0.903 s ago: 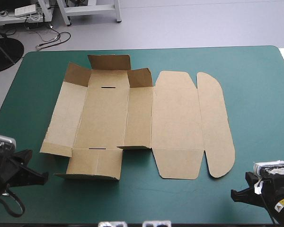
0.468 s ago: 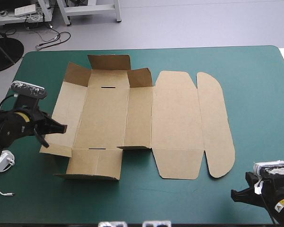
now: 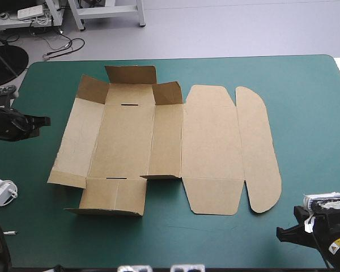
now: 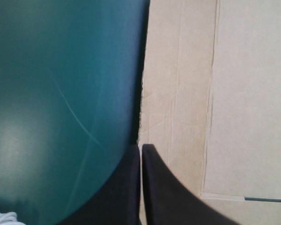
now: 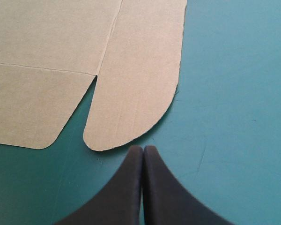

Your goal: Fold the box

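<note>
You had the brown box (image 3: 158, 141) opened out on the teal-green cover (image 3: 311, 113), its far-left flaps raised. Your left gripper (image 4: 141, 146) was pinched together, pointing at the box's left edge. Your right gripper (image 5: 143, 148), also pinched together, sat just short of the rounded flap (image 5: 140, 84).

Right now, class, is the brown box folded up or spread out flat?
Mostly spread flat: the box lies as an open sheet on the teal-green cover; its far end flaps stand raised.
</note>
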Robot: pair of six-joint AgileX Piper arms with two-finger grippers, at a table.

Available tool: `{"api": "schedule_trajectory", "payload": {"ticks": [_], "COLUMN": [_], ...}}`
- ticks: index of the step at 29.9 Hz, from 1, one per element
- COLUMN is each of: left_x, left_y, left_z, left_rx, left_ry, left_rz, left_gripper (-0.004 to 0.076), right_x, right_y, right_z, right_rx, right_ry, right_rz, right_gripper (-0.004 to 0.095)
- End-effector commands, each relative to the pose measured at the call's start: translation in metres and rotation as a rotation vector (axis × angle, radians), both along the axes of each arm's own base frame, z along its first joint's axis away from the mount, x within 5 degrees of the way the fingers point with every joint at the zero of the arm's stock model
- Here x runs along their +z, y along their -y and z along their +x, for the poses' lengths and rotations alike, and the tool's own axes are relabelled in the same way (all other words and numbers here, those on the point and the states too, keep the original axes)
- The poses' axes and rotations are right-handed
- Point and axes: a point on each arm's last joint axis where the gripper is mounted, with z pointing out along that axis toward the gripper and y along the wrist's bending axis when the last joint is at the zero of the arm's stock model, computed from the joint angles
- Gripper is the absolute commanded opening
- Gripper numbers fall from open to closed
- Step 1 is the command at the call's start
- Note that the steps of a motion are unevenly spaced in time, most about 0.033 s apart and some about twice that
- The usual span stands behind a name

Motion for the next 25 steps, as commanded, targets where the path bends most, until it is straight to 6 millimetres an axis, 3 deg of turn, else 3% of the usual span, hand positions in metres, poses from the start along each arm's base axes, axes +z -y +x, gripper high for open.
{"api": "schedule_trajectory", "payload": {"ticks": [1,6,12,16,22,25], "left_x": [0.002,-0.027,-0.039,-0.04,-0.044,-0.05], "left_y": [-0.021,-0.039,-0.042,-0.042,-0.043,-0.045], "left_z": [0.0,0.011,0.017,0.017,0.019,0.021], "left_rx": [0.008,0.007,0.004,-0.05,-0.057,-0.049], "left_ry": [0.034,-0.05,-0.088,-0.074,-0.082,-0.099], "left_rz": [-0.196,-0.307,-0.314,-0.287,-0.289,-0.303], "left_gripper": [0.0004,0.0004,0.0018,0.0151,0.0512,0.0552], "right_x": [0.012,0.012,0.012,0.012,0.012,0.012], "right_y": [0.0,0.0,0.0,0.0,0.0,0.0], "right_z": [0.005,0.005,0.005,0.005,0.005,0.005], "right_rx": [-0.004,-0.004,-0.004,-0.004,-0.004,-0.004], "right_ry": [0.074,0.074,0.074,0.074,0.074,0.074], "right_rz": [0.007,0.007,0.007,0.007,0.007,0.007], "right_gripper": [-0.002,-0.002,-0.002,-0.002,-0.002,-0.002]}}
